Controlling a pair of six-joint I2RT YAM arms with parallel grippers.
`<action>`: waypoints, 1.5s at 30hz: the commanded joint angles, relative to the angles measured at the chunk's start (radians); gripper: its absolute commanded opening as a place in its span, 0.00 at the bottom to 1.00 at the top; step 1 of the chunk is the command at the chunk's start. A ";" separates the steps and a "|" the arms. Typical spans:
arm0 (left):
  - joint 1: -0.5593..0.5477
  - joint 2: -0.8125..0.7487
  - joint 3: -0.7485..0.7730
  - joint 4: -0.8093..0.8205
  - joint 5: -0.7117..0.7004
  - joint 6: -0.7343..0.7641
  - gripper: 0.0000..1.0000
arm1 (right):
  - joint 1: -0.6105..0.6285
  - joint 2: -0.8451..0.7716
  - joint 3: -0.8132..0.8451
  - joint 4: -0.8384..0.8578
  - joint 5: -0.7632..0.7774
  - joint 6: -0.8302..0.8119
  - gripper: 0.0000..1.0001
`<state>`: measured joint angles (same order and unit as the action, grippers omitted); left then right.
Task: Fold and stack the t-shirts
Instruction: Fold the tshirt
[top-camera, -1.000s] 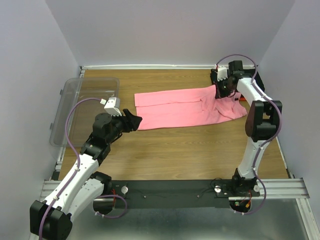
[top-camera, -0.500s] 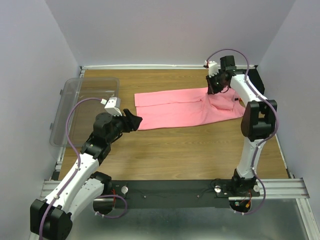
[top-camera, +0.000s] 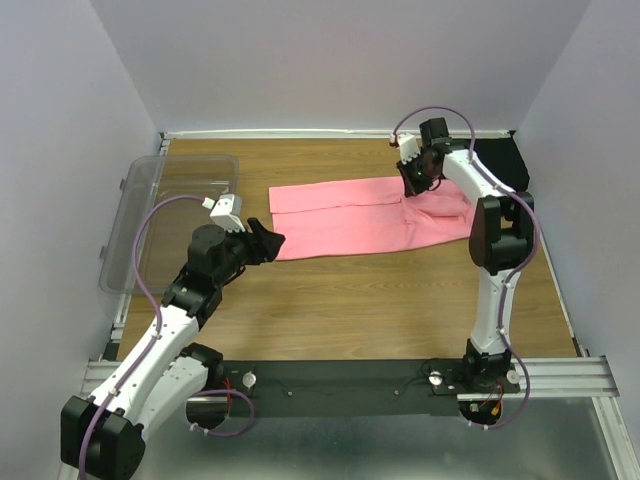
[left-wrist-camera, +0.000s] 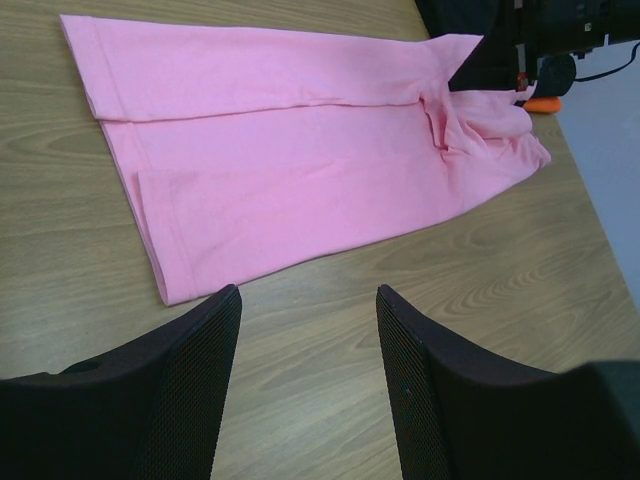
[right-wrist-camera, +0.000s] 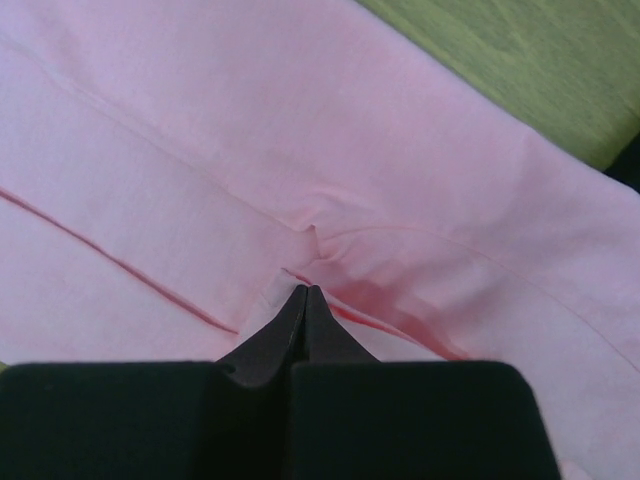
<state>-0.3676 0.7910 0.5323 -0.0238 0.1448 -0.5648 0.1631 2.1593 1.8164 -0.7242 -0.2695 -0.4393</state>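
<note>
Nearly hidden, orange shirt (left-wrist-camera: 545, 103) (beside pink shirt (left-wrist-camera: 300, 170))

Wood-grain table (top-camera: 350, 300) between plain pale lavender walls (top-camera: 330, 60), under even light.

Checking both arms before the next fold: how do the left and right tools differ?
The left tool is open; the right tool is shut. The left tool holds nothing, just short of the near-left corner of the pink t-shirt; the right tool pinches that shirt's fabric at its far-right end. Both face the same shirt.
</note>
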 joint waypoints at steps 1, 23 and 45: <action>0.004 0.002 -0.005 0.019 0.021 0.020 0.65 | 0.033 0.036 0.032 -0.034 0.035 -0.038 0.04; 0.006 -0.022 -0.009 0.019 0.026 0.014 0.65 | -0.141 -0.114 -0.075 -0.018 0.089 0.087 0.43; 0.004 -0.010 -0.011 0.047 0.042 0.017 0.65 | -0.275 -0.012 -0.100 0.040 0.026 0.099 0.43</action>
<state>-0.3676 0.7830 0.5323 0.0010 0.1696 -0.5644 -0.1055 2.1136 1.6745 -0.6979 -0.2241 -0.3553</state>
